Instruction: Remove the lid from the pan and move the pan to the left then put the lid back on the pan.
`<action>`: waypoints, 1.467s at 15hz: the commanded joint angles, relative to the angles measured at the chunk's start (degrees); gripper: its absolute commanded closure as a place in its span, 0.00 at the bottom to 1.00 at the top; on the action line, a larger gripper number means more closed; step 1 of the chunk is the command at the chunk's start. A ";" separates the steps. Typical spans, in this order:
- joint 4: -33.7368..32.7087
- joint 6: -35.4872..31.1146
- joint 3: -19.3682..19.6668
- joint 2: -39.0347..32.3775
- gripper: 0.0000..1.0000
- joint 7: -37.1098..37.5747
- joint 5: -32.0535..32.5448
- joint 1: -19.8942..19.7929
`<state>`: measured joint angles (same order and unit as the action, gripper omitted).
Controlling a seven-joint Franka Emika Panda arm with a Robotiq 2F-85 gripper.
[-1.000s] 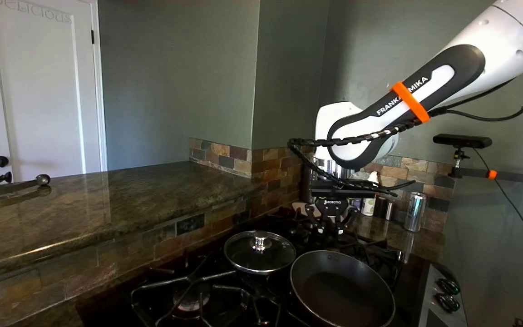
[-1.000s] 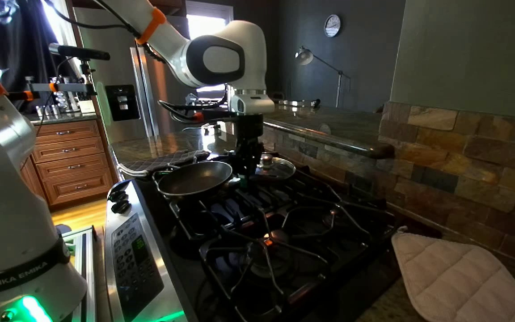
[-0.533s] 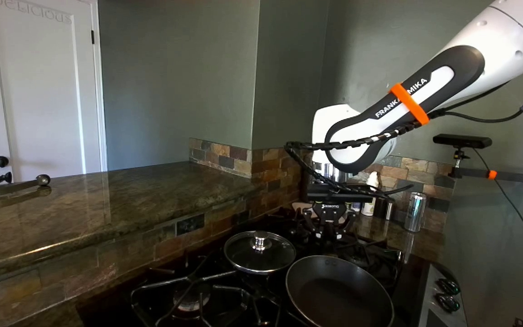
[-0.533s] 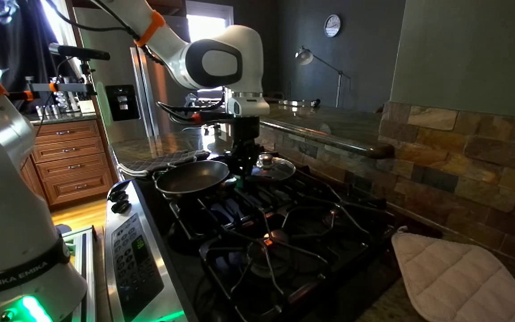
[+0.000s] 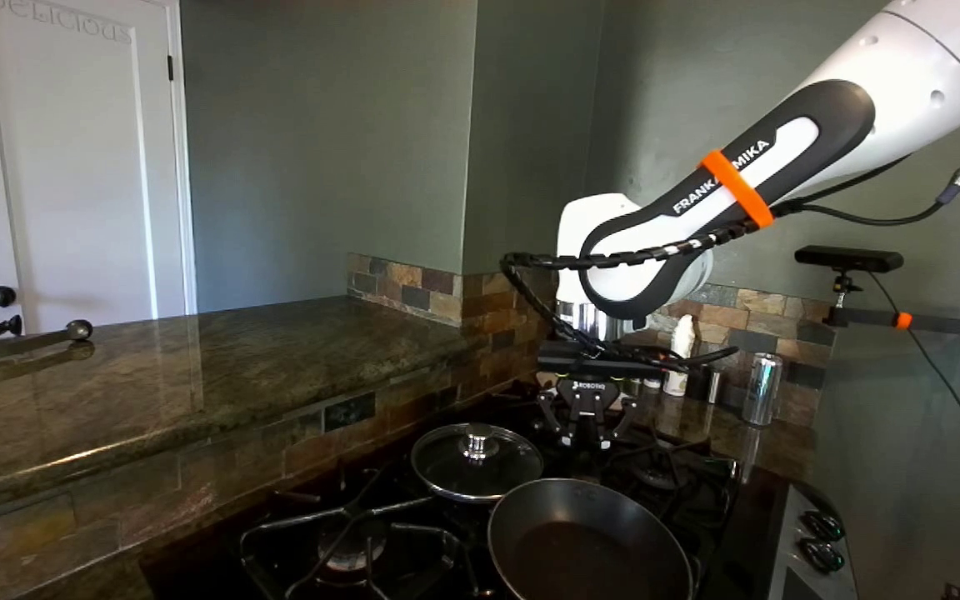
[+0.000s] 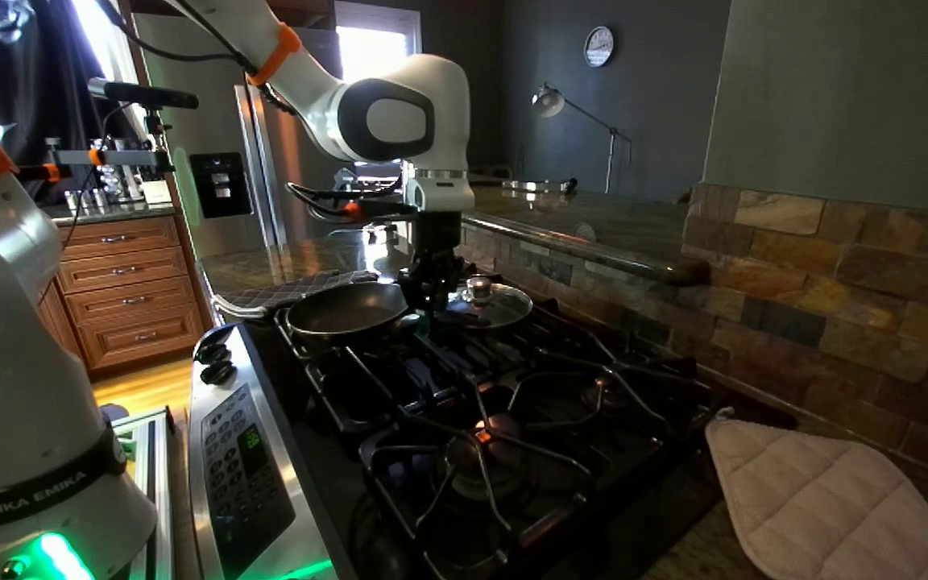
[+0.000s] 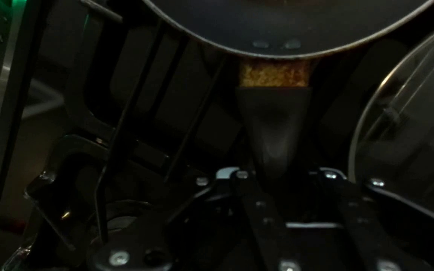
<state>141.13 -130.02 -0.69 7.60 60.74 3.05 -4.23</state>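
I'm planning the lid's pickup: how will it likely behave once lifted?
The lid looks like clear glass, so it might crack if knocked; its metal rim probably makes it stiff. The shiny knob could slip when gripped.

This is a kitchen: in an exterior view, a gas stove (image 6: 480,475) fills the middle, a quilted pot holder (image 6: 834,499) near right, wooden drawers (image 6: 127,282) and a steel fridge (image 6: 217,121) far left.

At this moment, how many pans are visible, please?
1: the pan, over the stove, beside the lid, with its handle in the gripper. Any hidden one I cannot rule out.
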 commanded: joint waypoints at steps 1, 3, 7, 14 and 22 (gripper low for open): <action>-2.20 2.79 -0.86 -0.90 0.93 3.12 -1.93 1.14; -2.51 3.22 -1.26 -1.27 0.93 3.52 -2.68 1.81; -3.10 3.17 -1.99 -2.04 0.93 5.31 -4.46 3.05; -4.19 3.09 -2.99 -3.72 0.93 10.08 -4.75 4.66; -3.94 2.92 -4.13 -3.40 0.93 12.38 -4.38 6.37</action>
<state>137.87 -128.32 -4.29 4.15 71.13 -1.02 1.42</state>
